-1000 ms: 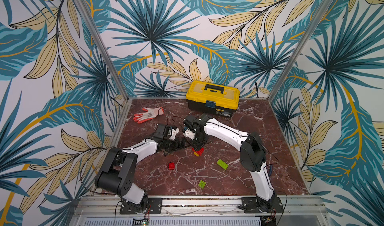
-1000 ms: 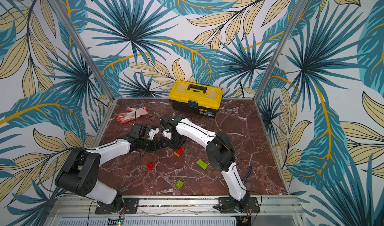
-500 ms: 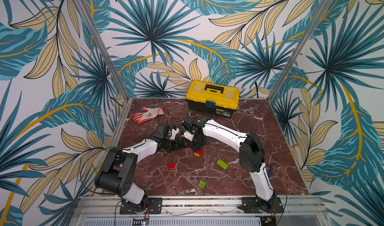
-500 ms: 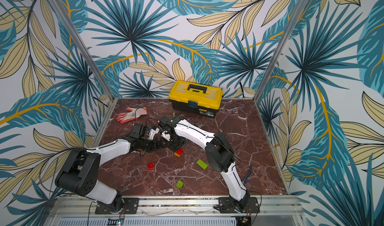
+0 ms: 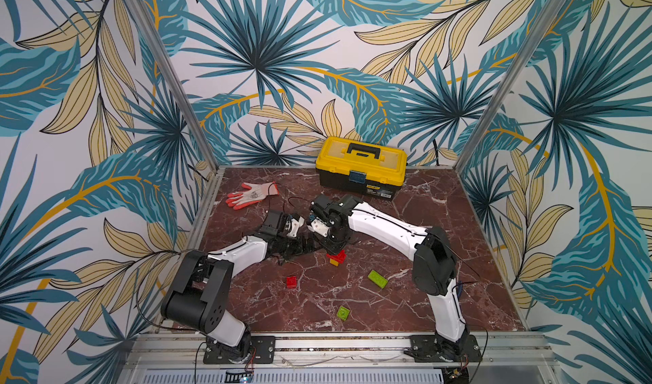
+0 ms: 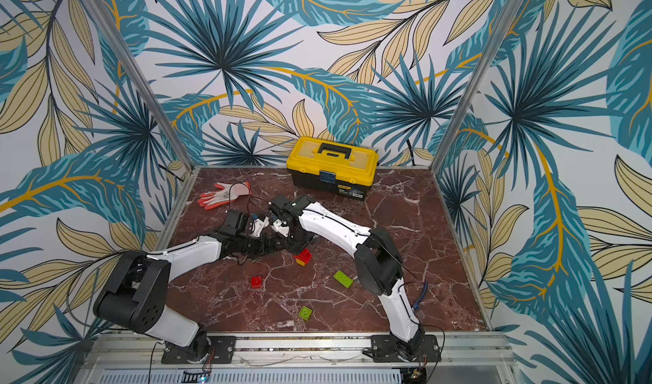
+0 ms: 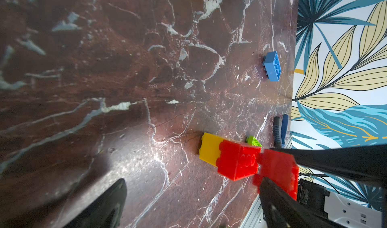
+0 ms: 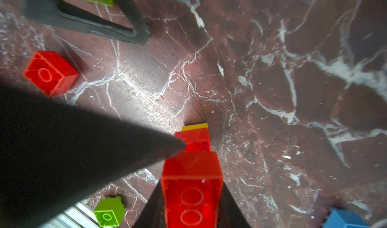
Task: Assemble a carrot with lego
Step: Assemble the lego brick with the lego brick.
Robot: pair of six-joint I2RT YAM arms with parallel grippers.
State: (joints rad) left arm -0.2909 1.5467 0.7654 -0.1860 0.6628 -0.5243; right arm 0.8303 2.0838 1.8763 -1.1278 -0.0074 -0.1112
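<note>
Red-brown marble covers the table (image 5: 441,206), which is walled by palm-leaf paper; at the centre of the frame in both top views the two arms are seen tip to tip over the carrot (image 5: 337,258), so far a yellow brick joined to a red one. The right gripper (image 8: 191,183) is clenched on a red oblong brick (image 8: 191,204), whose hollow underside is turned to the right wrist camera; that brick is held just above the carrot's red end, still apart from it. The left gripper (image 5: 304,249) is spread wide and nothing is held in it; one of its fingers (image 8: 104,143) is placed with its tip just beside the carrot's red brick, the other well apart from it.

Below the carrot in the frame a red square brick (image 5: 291,281), a lime oblong brick (image 5: 377,279) and a lime square brick (image 5: 343,312) are scattered apart on the marble; a blue brick (image 7: 271,66) is seen near the table's edge.

At the upper centre a yellow toolbox (image 5: 360,167) on a black base is stood against the back wall; its lid is shut and latched, so its contents cannot be seen; a white glove (image 5: 252,194) with orange fingertips is laid to its left in the frame.
</note>
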